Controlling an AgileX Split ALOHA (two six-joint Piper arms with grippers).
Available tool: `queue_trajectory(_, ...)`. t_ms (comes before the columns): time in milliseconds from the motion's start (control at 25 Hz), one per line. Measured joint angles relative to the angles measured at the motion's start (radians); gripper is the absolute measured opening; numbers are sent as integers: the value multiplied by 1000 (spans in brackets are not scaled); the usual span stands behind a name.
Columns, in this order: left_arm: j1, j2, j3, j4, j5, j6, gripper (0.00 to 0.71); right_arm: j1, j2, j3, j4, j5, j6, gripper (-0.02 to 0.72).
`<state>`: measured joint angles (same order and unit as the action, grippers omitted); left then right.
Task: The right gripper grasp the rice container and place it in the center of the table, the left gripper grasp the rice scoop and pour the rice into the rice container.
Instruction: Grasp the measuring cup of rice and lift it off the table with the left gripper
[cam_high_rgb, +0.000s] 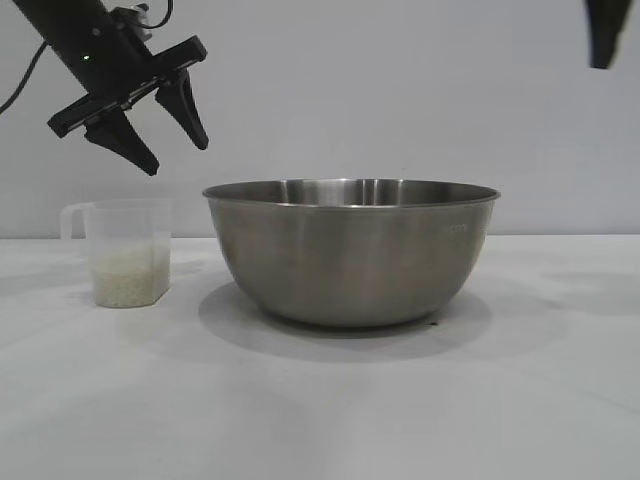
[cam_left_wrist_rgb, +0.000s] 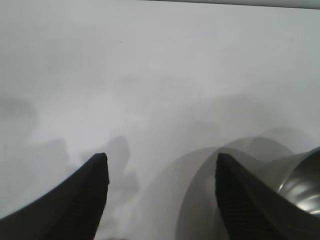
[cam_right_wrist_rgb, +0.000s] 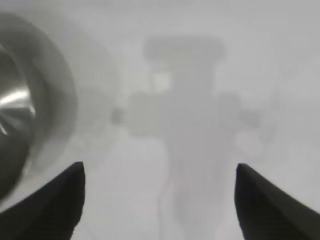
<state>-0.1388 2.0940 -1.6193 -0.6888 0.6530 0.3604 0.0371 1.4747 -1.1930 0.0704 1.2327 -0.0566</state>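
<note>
The rice container (cam_high_rgb: 350, 250), a big steel bowl, stands on the middle of the white table (cam_high_rgb: 520, 400). To its left stands the rice scoop (cam_high_rgb: 125, 250), a frosted plastic cup with its handle turned away from the bowl and rice (cam_high_rgb: 130, 278) in its bottom. My left gripper (cam_high_rgb: 177, 155) hangs open and tilted above the scoop, holding nothing; its wrist view shows bare table between the fingers and the bowl's rim (cam_left_wrist_rgb: 305, 185) to one side. Of the right gripper only a finger (cam_high_rgb: 605, 35) shows at the top right, high above the table. It (cam_right_wrist_rgb: 159, 166) is open and empty, with the bowl (cam_right_wrist_rgb: 20, 110) off to its side.
A plain grey wall stands behind the table. White tabletop stretches in front of the bowl and to its right. Arm shadows lie on the table in both wrist views.
</note>
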Motion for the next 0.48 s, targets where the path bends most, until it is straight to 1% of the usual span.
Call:
queue_trajectory(120, 0, 0, 0, 0, 2, 0, 405, 0, -130, 115, -16, 0, 6, 553)
queue_trajectory(280, 0, 0, 0, 0, 2, 0, 405, 0, -314, 246, -54, -5, 13, 553)
queue_trajectory(480, 0, 0, 0, 0, 2, 0, 405, 0, -564, 398, -61, 0, 41, 553)
